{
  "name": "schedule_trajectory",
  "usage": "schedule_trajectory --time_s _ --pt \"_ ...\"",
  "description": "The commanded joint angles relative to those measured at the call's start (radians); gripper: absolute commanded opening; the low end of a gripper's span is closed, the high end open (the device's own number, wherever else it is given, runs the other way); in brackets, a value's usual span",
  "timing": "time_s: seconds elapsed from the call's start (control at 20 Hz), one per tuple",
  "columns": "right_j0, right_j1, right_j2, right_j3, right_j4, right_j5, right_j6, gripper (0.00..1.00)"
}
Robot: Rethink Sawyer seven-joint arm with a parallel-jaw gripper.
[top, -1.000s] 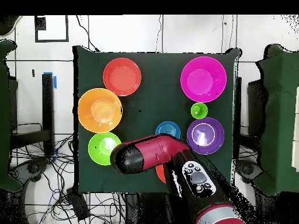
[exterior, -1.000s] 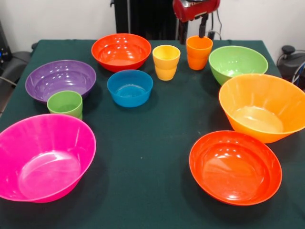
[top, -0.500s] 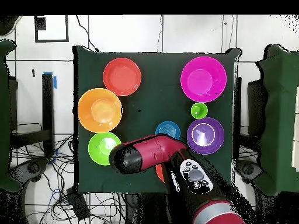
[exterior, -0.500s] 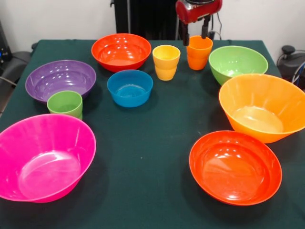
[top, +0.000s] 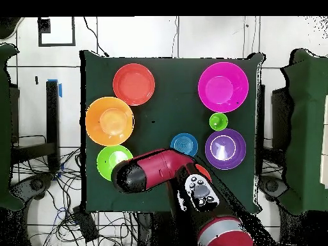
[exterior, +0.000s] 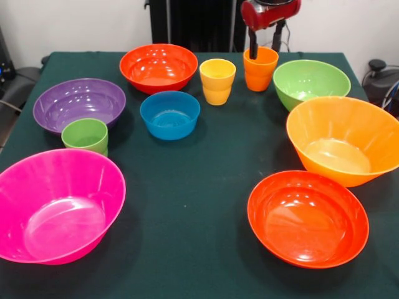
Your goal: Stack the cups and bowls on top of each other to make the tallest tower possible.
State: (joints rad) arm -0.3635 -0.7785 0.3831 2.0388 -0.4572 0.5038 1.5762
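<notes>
Hovering over the orange cup [exterior: 260, 67] at the tabletop's far edge — gripper [exterior: 267, 45] spread, fingers straddling its rim, prob. lining up a grab. Nothing stacked yet — light orange bowl [exterior: 342, 139] sits empty by the right edge.

Dark green surface [exterior: 206, 187] under glossy plain colours: pink bowl [exterior: 56, 205], purple bowl [exterior: 79, 103], blue bowl [exterior: 169, 114], lime bowl [exterior: 310, 82], light orange bowl [exterior: 343, 140], two red-orange bowls [exterior: 158, 66] [exterior: 307, 218]. Cups: green [exterior: 85, 136], yellow [exterior: 217, 81], orange [exterior: 260, 68]. Red arm [top: 154, 173], black claw [exterior: 266, 38].
</notes>
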Motion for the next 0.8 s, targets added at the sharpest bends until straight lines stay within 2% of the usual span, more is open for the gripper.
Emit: schedule_trajectory --time_s 0.05,0.25,0.45,0.8 --pt "0.042 -0.006 -0.033 0.02 0.021 -0.091 0.188 1.0" --pt "0.067 0.001 -0.053 0.015 0.024 -0.098 0.208 1.0" --pt "0.099 0.015 -0.072 -0.007 0.037 -0.054 0.22 1.0" --pt "0.164 0.03 -0.105 -0.1 0.049 0.006 0.244 1.0"
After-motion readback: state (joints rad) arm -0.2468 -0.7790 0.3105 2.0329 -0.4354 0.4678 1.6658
